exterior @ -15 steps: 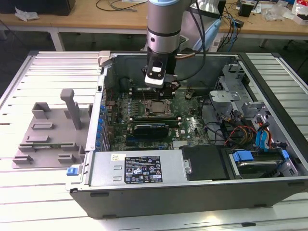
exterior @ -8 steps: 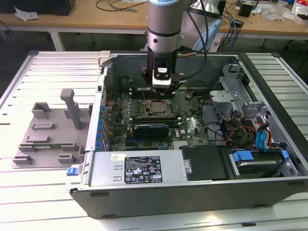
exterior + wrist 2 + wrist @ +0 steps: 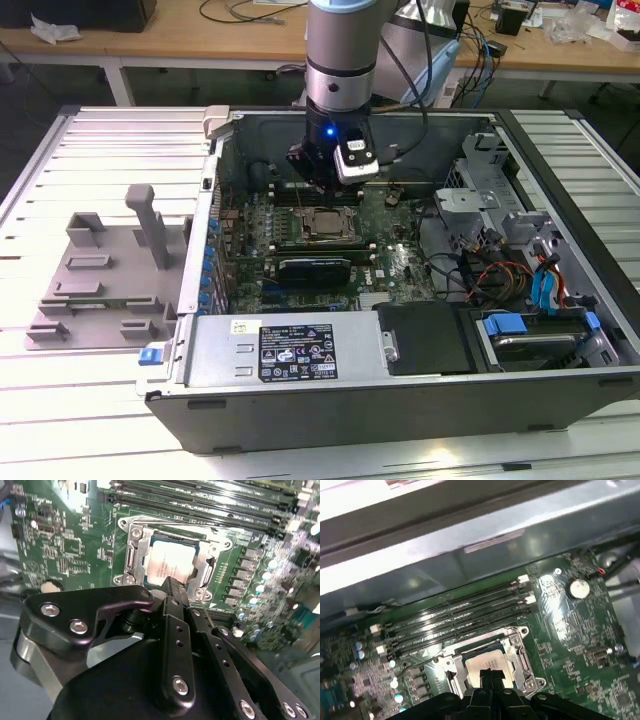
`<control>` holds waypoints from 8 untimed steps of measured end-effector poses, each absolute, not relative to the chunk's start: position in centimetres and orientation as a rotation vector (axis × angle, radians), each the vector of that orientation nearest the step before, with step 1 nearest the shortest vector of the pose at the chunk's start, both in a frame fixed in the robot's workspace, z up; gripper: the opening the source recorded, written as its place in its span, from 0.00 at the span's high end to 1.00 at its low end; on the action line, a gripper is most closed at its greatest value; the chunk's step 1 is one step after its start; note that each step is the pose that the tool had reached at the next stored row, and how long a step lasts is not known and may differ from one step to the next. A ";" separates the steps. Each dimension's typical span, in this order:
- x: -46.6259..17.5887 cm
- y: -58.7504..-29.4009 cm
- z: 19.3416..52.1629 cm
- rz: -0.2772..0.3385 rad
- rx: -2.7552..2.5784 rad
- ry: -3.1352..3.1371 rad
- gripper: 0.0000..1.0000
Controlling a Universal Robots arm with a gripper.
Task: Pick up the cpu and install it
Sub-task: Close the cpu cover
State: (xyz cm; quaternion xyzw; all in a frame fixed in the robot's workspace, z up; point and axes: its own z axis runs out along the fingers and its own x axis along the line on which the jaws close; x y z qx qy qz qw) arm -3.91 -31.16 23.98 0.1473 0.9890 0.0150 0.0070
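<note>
The cpu (image 3: 171, 562) is silvery-grey, motherboard (image 3: 60, 545) green, pincer (image 3: 170, 584) black.

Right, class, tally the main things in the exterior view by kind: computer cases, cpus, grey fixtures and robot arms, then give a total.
case: 1
cpu: 1
grey fixture: 1
arm: 1
Total: 4
</note>
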 end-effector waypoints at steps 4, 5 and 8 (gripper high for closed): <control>-3.9 -31.2 23.9 0.048 0.247 3.119 0.89; -3.9 -31.2 23.8 0.046 0.176 3.125 0.89; -3.9 -31.2 23.7 0.040 0.015 3.131 0.89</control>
